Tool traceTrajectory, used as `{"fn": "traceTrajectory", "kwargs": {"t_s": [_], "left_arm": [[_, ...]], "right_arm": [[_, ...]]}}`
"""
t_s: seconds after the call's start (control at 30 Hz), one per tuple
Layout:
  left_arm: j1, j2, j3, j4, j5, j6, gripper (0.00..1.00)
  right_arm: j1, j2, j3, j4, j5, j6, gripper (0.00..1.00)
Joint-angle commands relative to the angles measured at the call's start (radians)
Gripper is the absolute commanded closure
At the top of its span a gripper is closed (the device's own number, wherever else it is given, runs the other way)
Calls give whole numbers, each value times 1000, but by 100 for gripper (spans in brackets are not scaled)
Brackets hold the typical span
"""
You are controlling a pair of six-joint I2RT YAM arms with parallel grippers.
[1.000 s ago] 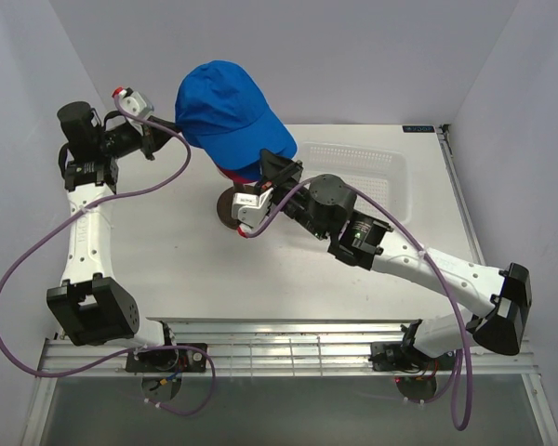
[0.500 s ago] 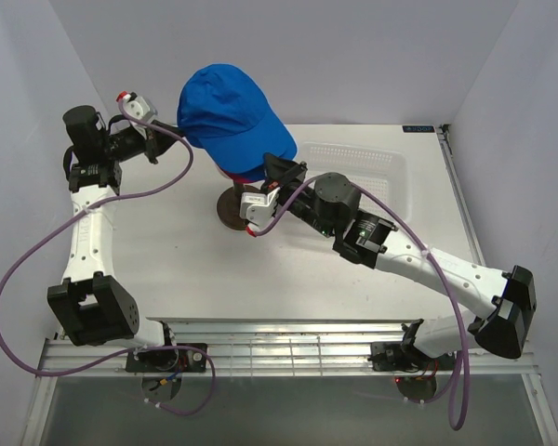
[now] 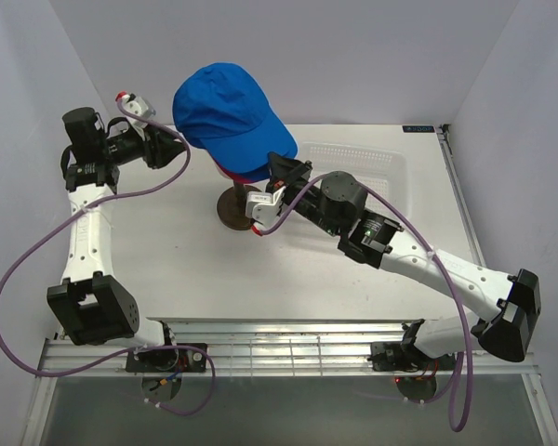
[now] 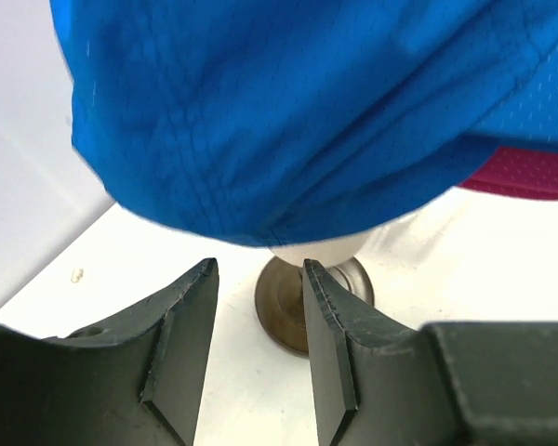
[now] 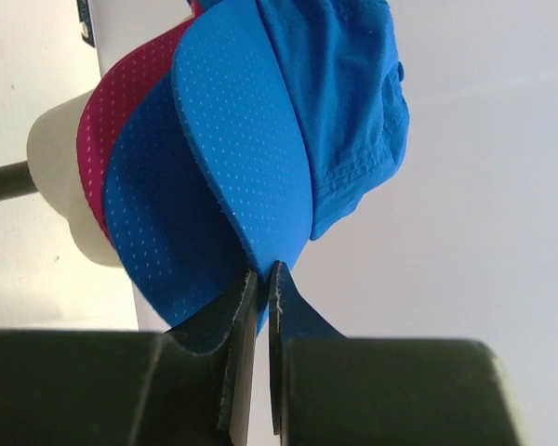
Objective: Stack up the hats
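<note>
Right pincer (image 5: 263,274) is closed to a thin slit, pinching the front tip of the curved brim of the top blue cap (image 5: 251,149). In the overhead view this arm reaches from the near right toward the far middle of the desk (image 3: 167,246). There the cap sits as a round blue dome on a cream mannequin head (image 5: 60,167), above a dark round stand (image 3: 232,210).

The right wrist view shows the layers. Under the gripped brim lies the brim of a lower blue cap (image 5: 153,237), and under that a pink cap (image 5: 121,107). So at least 3 caps are nested on the head, and a 4th is not visible in any view.

Left pincer (image 4: 259,269) is on the far left side, just below the back edge of the blue crown. Its fingers are spread apart and hold nothing. A white perforated basket (image 3: 377,165) lies to the right of the head.

The step in hand appears to be seating the top cap on the pile, with the brim being steered into line with those beneath. The next move likely calls for letting go of the brim without dragging the soft fabric askew. The free left pincer is placed to press or tug the back of the crown if it sits crooked.
</note>
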Motion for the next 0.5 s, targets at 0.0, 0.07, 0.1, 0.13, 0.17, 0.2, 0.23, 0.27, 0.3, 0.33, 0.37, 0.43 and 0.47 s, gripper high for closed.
{"fn": "traceTrajectory", "kwargs": {"t_s": [0.0, 0.07, 0.1, 0.13, 0.17, 0.2, 0.23, 0.27, 0.3, 0.33, 0.37, 0.43, 0.47], "left_arm": [[27, -54, 36, -141, 88, 107, 48], [67, -60, 38, -170, 173, 117, 48], [82, -60, 36, -170, 218, 105, 50], [101, -60, 39, -170, 260, 100, 51], [130, -60, 38, -155, 298, 88, 51], [138, -58, 39, -137, 336, 69, 52], [142, -55, 38, -108, 334, -1, 52], [144, -54, 32, -33, 318, -44, 52], [144, -51, 27, 16, 283, -90, 52], [142, -47, 15, 90, 254, -233, 52], [142, -47, -2, 211, 213, -306, 52], [142, -41, -7, 285, 106, -415, 46], [136, -43, -5, 317, 76, -453, 44]], "right_arm": [[-14, -24, -64, -153, -28, 32, 92], [-22, -35, -83, -155, -46, 36, 92], [-25, -37, -84, -158, -51, 39, 92], [-31, -38, -87, -162, -54, 35, 92], [-32, -40, -89, -162, -57, 30, 92], [-35, -40, -90, -162, -63, 15, 92], [-39, -38, -92, -164, -68, 3, 92], [-39, -34, -89, -158, -80, -11, 92], [-39, -29, -84, -156, -86, -21, 92], [-37, -23, -74, -158, -94, -39, 92], [-36, -4, -52, -169, -94, -47, 92], [-26, 8, -40, -179, -86, -65, 92], [-25, 9, -41, -182, -85, -71, 92]]}}
